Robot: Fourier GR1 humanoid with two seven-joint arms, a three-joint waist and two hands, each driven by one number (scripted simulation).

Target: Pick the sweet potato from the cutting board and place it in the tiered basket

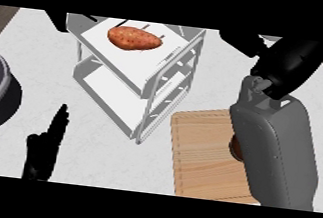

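Task looks basically done; only pulling the rt arm back is left, I'd say. 1 counter [36,56]. 1 tiered basket [114,93], 2 shelves. 1 cutting board [200,155], partly under the rt forearm. 2 hands: right hand [289,57] is beside the basket, open or shut can't tell. Left hand [44,153] rests open at lower left, holding nothing. 1 sweet potato [133,39] lies on the top shelf.

**Arm and hand pose**

Low at the view's left, the left hand [45,144] rests open, black fingers straight and pointing up-view. The grey right forearm [272,144] runs from the lower edge up the right side. The black right hand [293,58] sits at upper right, partly cut by the top edge.
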